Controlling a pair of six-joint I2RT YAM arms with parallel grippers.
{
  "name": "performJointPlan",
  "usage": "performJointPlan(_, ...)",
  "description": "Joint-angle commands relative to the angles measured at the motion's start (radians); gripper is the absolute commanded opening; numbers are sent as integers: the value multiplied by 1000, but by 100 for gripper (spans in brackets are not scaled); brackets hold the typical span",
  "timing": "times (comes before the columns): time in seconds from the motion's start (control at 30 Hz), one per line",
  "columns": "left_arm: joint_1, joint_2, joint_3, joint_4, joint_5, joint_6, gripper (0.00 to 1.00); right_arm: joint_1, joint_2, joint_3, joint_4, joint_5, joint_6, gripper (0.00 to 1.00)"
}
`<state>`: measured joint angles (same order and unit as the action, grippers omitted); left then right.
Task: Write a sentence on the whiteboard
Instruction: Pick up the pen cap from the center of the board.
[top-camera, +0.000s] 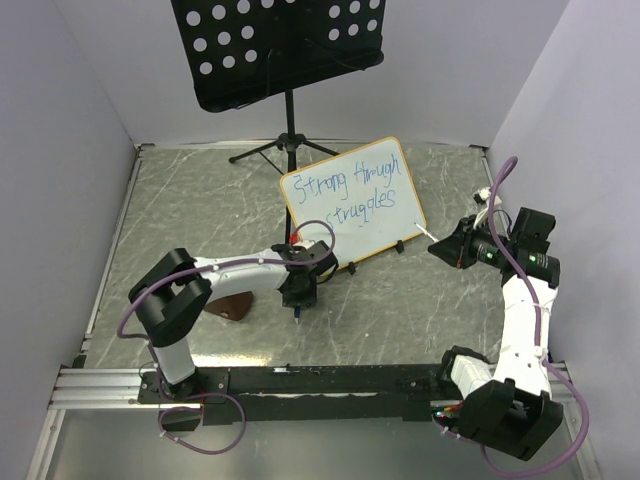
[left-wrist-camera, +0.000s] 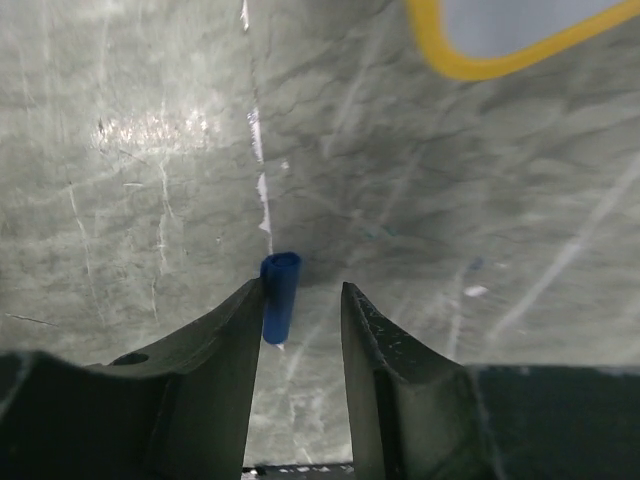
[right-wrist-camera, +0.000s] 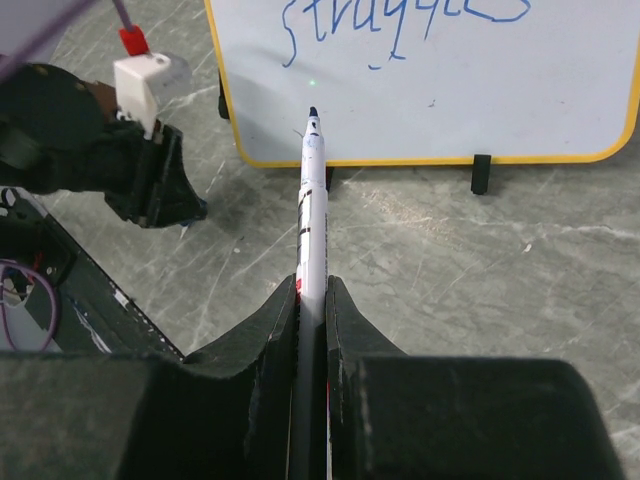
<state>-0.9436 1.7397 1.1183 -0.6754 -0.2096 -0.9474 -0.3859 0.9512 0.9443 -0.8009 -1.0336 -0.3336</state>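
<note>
The whiteboard (top-camera: 352, 203) stands tilted on the table, with the sentence (top-camera: 345, 190) in blue in two lines: "Strong through struggles". My right gripper (top-camera: 447, 247) is shut on a white marker (right-wrist-camera: 311, 215), just right of the board. The marker's tip reaches past the board's lower yellow frame (right-wrist-camera: 420, 160), over the white surface. My left gripper (top-camera: 298, 296) points down at the table in front of the board, jaws apart. A small blue cap (left-wrist-camera: 279, 298) rests against its left finger (left-wrist-camera: 225, 340), and the right finger is clear of it.
A black perforated music stand (top-camera: 280, 50) on a tripod stands behind the board. A brown object (top-camera: 232, 307) lies by the left arm. White walls enclose the table on three sides. A black clip foot (right-wrist-camera: 482, 172) holds the board's edge.
</note>
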Motion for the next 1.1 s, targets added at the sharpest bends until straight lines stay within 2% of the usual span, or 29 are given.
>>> performJointPlan(0.0, -15, 23, 35, -39, -51, -27, 41, 7, -14, -2, 40, -31, -8, 0)
performJointPlan(0.37, -18, 81, 48, -73, -42, -2, 40, 5, -3, 4, 40, -31, -7, 0)
performJointPlan(0.43, -18, 80, 34, -72, -25, 2, 34, 5, -2, 5, 39, -31, -8, 0)
performJointPlan(0.57, -27, 72, 18, -84, -2, -1, 31, 5, 1, 8, 35, -34, -13, 0)
performJointPlan(0.73, -32, 64, -2, -115, 29, -4, 38, 10, 12, 17, 29, -37, -19, 0)
performJointPlan(0.87, -38, 63, 6, -150, -3, -10, 43, 18, 17, 16, 35, -39, -15, 0)
performJointPlan(1.07, -47, 98, 93, -220, -70, -25, 41, 19, 21, 11, 37, -43, -16, 0)
